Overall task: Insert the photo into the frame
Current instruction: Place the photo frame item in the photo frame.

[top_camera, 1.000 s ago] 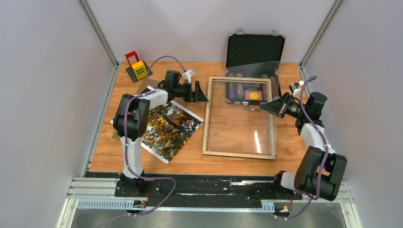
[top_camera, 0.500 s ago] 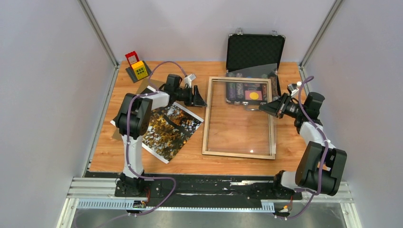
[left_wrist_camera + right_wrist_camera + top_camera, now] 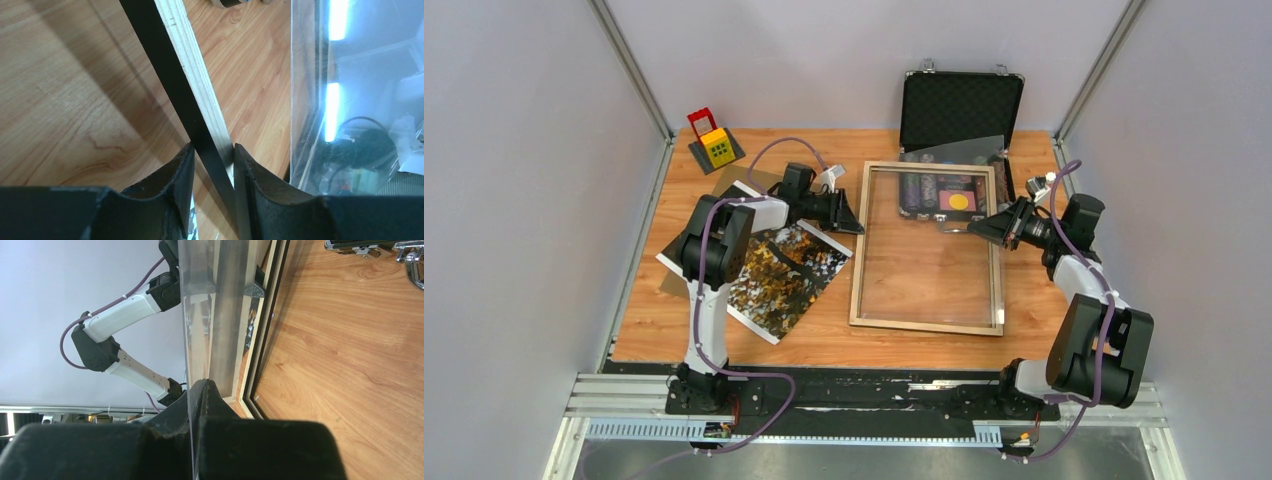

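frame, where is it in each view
Top external: the frame lies mid-table, its left rail in the left gripper.
Left wrist: its rail crosses diagonally between the fingers.
Right wrist: its rails run up the centre.
Shared landmark: the clear pane, seen in all three.

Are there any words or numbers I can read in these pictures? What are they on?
No text can be read in any view.
On the yellow toy block: a grid of dark squares, too small to show any signs.
In the open black case: the things inside are too small to show any marks.
On the photo, the frame and the clear pane: no writing visible.
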Action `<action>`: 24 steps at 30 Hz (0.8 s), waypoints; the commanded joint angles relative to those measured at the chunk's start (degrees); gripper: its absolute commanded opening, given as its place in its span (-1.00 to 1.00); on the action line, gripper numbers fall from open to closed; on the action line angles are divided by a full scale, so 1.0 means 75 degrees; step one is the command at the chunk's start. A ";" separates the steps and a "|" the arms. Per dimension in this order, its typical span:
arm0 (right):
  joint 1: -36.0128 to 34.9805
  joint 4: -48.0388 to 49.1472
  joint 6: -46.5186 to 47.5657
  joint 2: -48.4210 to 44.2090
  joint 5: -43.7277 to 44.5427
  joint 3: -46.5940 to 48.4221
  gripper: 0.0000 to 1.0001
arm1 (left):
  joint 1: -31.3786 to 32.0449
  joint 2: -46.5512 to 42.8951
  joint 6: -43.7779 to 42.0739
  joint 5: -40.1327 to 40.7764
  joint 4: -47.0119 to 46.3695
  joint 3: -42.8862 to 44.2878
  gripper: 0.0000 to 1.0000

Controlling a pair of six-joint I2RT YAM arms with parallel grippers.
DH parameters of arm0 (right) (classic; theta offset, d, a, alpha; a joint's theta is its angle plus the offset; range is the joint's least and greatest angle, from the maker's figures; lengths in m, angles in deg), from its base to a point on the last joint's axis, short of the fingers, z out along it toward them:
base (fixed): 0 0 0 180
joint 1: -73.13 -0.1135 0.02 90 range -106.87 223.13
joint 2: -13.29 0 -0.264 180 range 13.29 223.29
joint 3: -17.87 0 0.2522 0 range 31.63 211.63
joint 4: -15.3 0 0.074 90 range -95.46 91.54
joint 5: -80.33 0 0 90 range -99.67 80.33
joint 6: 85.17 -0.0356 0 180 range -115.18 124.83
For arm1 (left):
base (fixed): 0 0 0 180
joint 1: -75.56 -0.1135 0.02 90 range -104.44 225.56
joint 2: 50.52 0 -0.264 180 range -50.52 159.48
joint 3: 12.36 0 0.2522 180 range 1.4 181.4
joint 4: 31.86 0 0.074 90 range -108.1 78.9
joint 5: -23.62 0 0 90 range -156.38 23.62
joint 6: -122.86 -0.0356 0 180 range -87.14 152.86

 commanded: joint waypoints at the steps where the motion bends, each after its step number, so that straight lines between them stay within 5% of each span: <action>1: -0.0050 0.0322 0.0155 0.0033 -0.0256 0.0291 -1.00 | 0.0024 0.0000 0.0044 -0.0236 -0.0310 0.0140 -0.26; 24: -0.0217 0.0935 0.0233 0.0654 -0.0141 0.0103 -1.00 | 0.0027 -0.0129 -0.0006 -0.0273 -0.0256 0.0086 -0.74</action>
